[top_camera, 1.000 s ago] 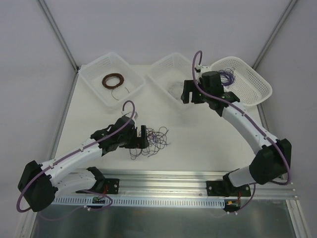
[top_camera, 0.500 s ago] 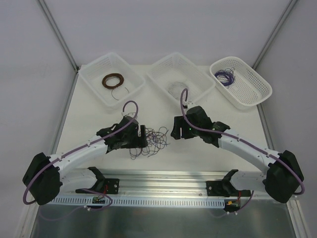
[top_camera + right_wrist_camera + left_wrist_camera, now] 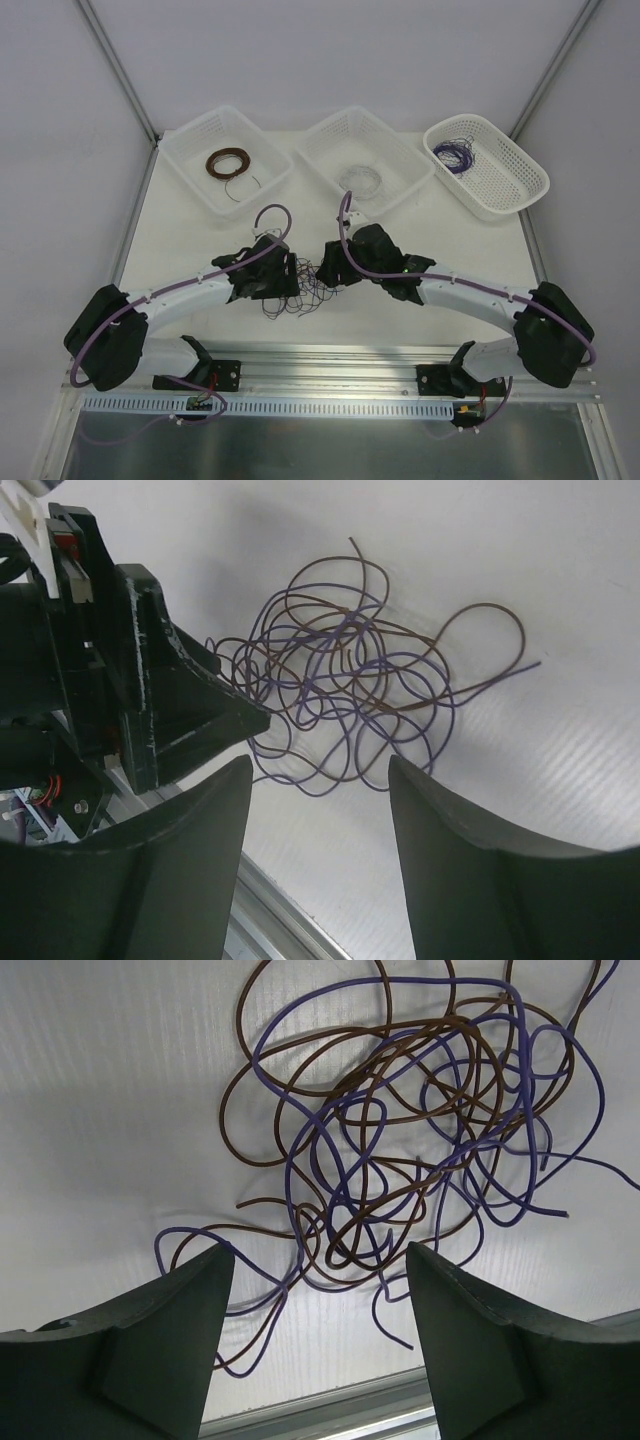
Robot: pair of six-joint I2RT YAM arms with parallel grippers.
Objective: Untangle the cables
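Note:
The cables (image 3: 303, 287) are a loose scribble of thin purple and brown wires lying on the white table between my two arms. My left gripper (image 3: 284, 274) is at the clump's left edge and my right gripper (image 3: 329, 267) at its right edge. In the left wrist view the cables (image 3: 345, 1210) spread just beyond my left gripper (image 3: 320, 1252), which is open; a few stray loops reach between its fingers. In the right wrist view my right gripper (image 3: 320, 762) is open and holds nothing, with the cables (image 3: 340, 680) ahead of it and the left gripper (image 3: 150, 700) on their left side.
Three white baskets stand along the back: the left basket (image 3: 190, 150) holds a brown ring coil (image 3: 228, 163), the middle basket (image 3: 395, 150) a whitish coil (image 3: 360, 180), the right basket (image 3: 510, 165) a purple coil (image 3: 457, 155). A metal rail (image 3: 330, 362) runs along the near edge.
My right arm has swung from the middle basket down to the clump's right side. My left gripper has lowered a little at the clump. Both pairs of jaws have narrowed.

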